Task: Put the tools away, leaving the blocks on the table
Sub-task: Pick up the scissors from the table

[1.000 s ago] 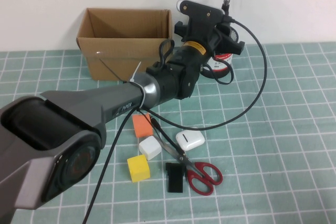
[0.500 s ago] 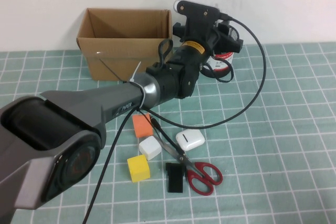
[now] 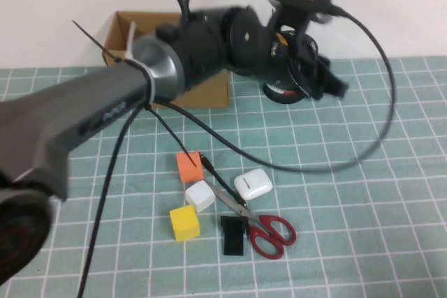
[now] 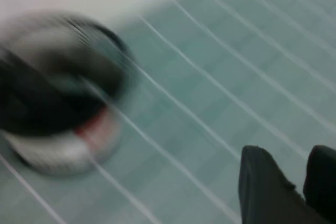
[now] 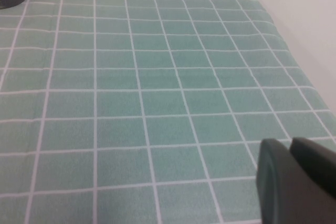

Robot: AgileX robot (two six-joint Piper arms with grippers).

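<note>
The cardboard box (image 3: 218, 93) stands at the back, and the orange block (image 3: 188, 167), white block (image 3: 200, 195) and yellow block (image 3: 184, 224) sit mid-surface (image 3: 391, 228) beside a thin black rod (image 3: 208, 169) and the red-handled scissors (image 3: 264, 230). The left tool (image 3: 328, 82) hangs over the round red-banded holder (image 3: 285, 93); I can't tell if it's apart or together. I'd say it's between pick-ups: next comes a reach to the scissors, avoiding the blocks. The right tool (image 5: 292, 182) hovers together and empty, and I can't read any lettering.
</note>
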